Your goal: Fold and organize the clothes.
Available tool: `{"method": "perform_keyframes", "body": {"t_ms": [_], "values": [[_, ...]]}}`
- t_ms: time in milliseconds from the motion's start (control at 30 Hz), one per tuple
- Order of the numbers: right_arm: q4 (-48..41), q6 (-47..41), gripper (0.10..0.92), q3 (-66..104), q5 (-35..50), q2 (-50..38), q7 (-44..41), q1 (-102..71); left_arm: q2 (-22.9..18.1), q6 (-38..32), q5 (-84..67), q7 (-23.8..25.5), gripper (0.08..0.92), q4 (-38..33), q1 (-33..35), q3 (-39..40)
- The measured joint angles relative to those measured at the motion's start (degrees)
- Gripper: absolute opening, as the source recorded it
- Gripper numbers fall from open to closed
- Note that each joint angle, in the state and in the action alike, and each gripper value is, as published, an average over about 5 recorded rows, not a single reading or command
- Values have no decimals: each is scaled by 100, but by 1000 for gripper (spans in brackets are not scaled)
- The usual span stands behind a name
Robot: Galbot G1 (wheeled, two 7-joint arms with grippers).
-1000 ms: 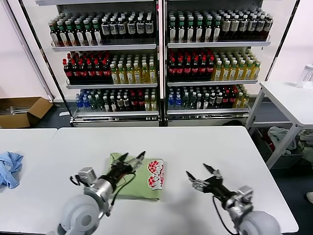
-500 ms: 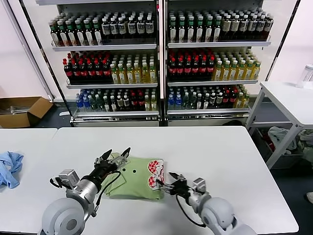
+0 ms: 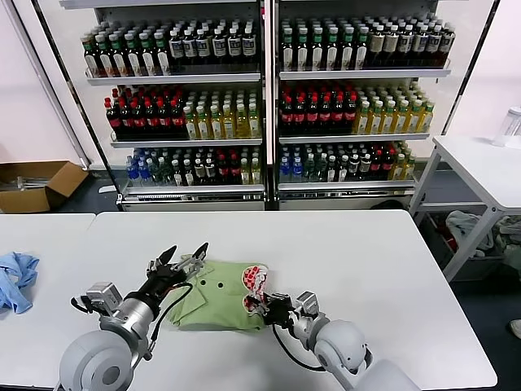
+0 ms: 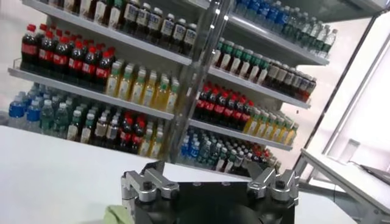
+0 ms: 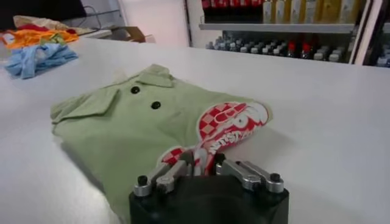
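Observation:
A folded light green polo shirt (image 3: 213,287) lies on the white table (image 3: 358,252), collar and two dark buttons up, with its red-and-white checkered print (image 3: 254,278) at its right edge. My left gripper (image 3: 184,257) is open and hovers over the shirt's back left corner. In the left wrist view the left gripper (image 4: 208,178) holds nothing, and a bit of green fabric (image 4: 114,214) shows beside it. My right gripper (image 3: 260,305) is closing on the shirt's right edge at the print. In the right wrist view the right gripper (image 5: 205,163) is closing on the checkered fabric (image 5: 234,125) of the shirt (image 5: 128,122).
A blue cloth (image 3: 16,278) lies at the table's far left; it also shows in the right wrist view (image 5: 38,58) with an orange cloth (image 5: 38,36) behind. Bottle shelves (image 3: 264,106) stand behind the table. A cardboard box (image 3: 37,184) is on the floor at left and a second table (image 3: 480,167) at right.
My right gripper has moved left to the shirt's right edge and is closing on the printed fabric. My left gripper has drawn back to the left, still open. The shirt's right edge has shifted slightly left.

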Motion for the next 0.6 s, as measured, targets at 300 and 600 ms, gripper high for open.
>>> {"method": "perform_keyframes", "body": {"t_ms": [300,600], "values": [[444,43,149,626,-148,-580,-324,-430,18,-20,45,15,823,77,-4,-57],[690,172,187,1431,-175,-1412,-498,-941,-56,-31,99,12,823,132,-36,1]]}}
